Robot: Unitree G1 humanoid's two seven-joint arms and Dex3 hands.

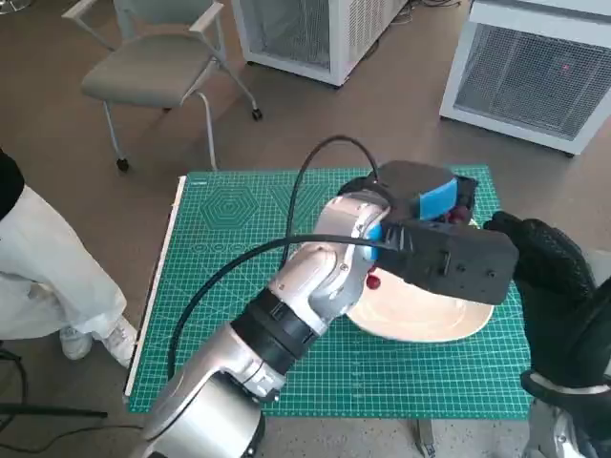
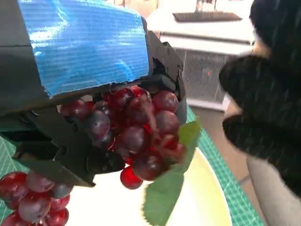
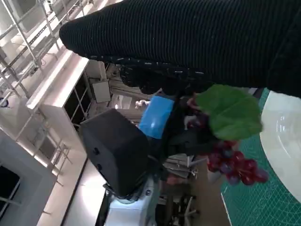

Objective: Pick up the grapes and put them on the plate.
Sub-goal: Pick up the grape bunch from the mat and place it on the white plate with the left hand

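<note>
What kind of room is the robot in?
Probably a lab or workshop, not a kitchen. The table wears a green cutting mat, big white vented machine cabinets stand on the floor, and a grey office chair on wheels sits nearby.

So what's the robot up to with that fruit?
Its left robot hand, the one with blue tape, grips a bunch of red grapes with a green leaf and holds it just above a pale plate on the green mat. The grapes hang over the plate, not yet let go. The gloved right robot hand holds nothing beside the plate.
</note>
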